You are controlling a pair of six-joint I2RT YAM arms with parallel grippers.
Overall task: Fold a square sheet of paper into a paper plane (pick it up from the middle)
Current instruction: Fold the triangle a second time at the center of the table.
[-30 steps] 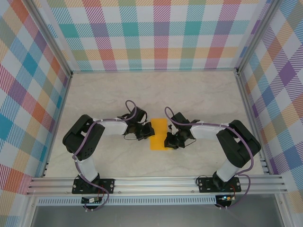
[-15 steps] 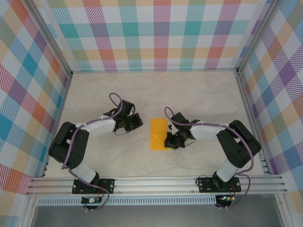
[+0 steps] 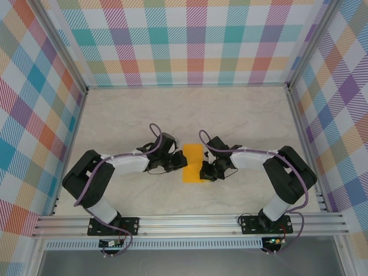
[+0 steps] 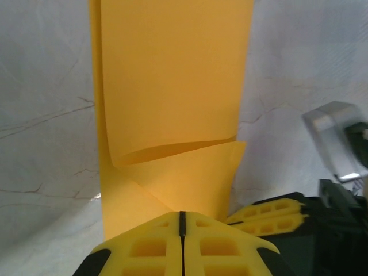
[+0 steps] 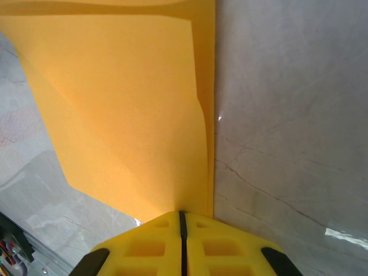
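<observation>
The square sheet of paper [image 3: 192, 158] lies on the marble table, folded into a narrow orange-yellow rectangle. In the left wrist view the sheet [image 4: 172, 75] has its near corner curled over in a diagonal flap. My left gripper [image 3: 180, 163] is shut, and its yellow tip [image 4: 182, 214] moves just above the base of that flap. My right gripper [image 3: 203, 171] is shut too. Its tip [image 5: 182, 213] presses on the sheet [image 5: 126, 103] at the doubled right edge near the lower corner. The right gripper's fingers [image 4: 270, 211] lie close beside the left tip.
Checked walls [image 3: 190, 46] close in the back and both sides. An aluminium rail [image 3: 190, 221] runs along the near edge, where both arm bases are bolted. Bare tabletop [image 3: 190, 112] stretches behind the paper.
The left arm swung away to the left of the paper, then came back to its left edge. The right arm and the paper have stayed put.
</observation>
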